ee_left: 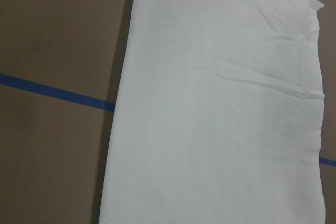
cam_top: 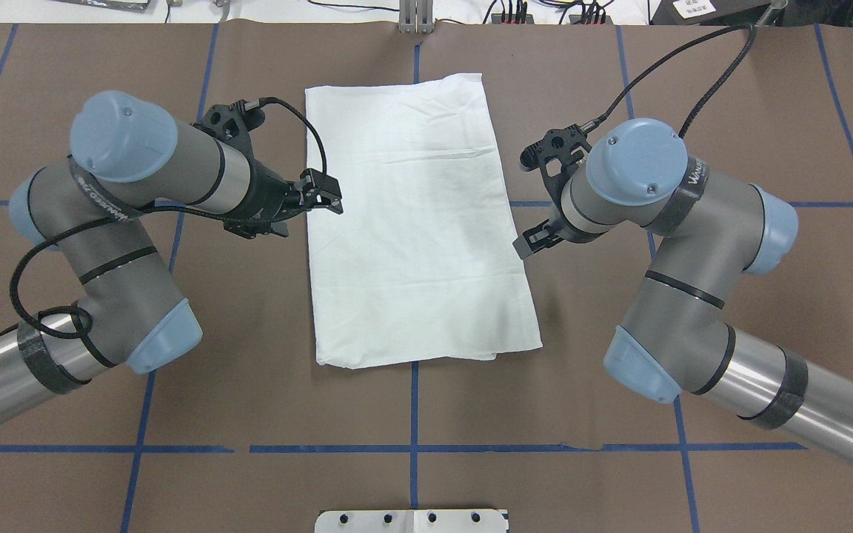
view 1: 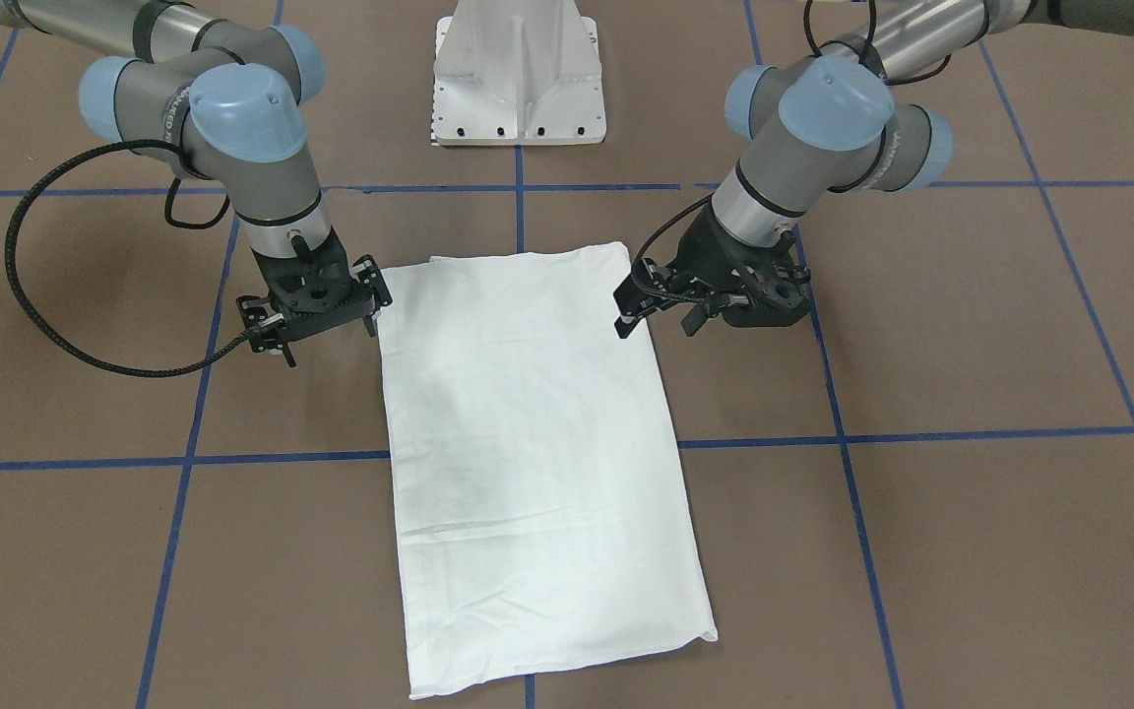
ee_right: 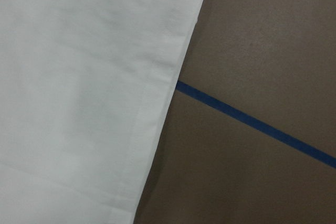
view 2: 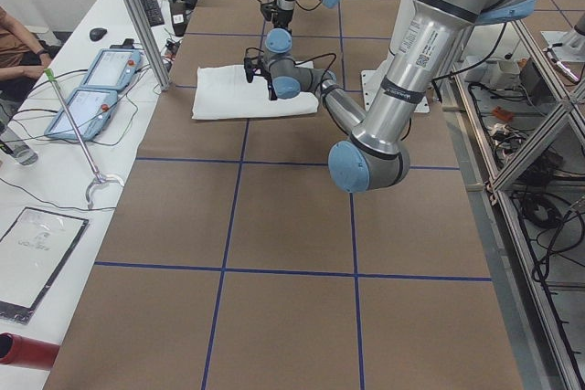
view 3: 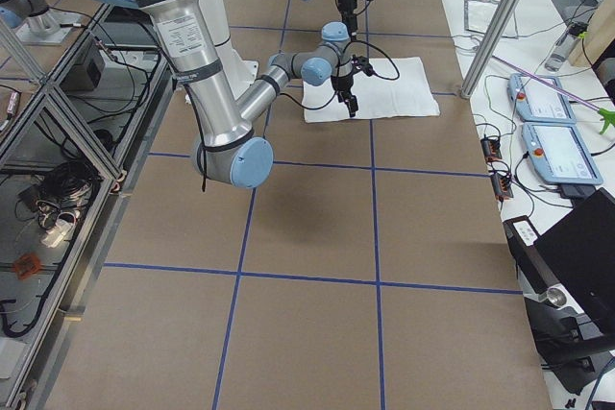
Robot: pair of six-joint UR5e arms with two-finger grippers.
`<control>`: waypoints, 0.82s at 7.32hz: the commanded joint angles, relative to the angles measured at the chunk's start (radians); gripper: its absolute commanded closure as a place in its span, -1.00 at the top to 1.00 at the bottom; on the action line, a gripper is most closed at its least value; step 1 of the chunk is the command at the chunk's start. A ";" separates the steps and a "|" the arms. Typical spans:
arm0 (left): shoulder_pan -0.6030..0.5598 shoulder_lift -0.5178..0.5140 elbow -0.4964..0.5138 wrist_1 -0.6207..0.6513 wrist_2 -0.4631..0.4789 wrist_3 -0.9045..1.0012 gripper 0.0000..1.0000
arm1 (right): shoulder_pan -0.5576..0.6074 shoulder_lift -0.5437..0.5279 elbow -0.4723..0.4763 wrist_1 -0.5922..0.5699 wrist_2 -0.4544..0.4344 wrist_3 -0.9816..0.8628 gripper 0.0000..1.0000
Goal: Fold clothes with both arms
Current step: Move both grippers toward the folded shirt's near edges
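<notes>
Brown tabletop (cam_top: 249, 385) w/ blue tape lines (cam_top: 471, 448). My left end effector (view 1: 656, 323) hangs at the left edge of the white T-shirt (cam_top: 415, 222), fingers spread, gripping nothing. Shirt lies flat mid-tabletop, folded to a long rectangle, btwn both arms. My right end effector (view 1: 329, 340) is just beside the opp. edge, fingers spread too, empty. Contact w/ cloth: none.
</notes>
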 commanded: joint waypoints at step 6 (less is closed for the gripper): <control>0.230 0.041 -0.081 0.223 0.210 -0.207 0.99 | 0.000 0.004 0.088 0.006 0.150 0.260 1.00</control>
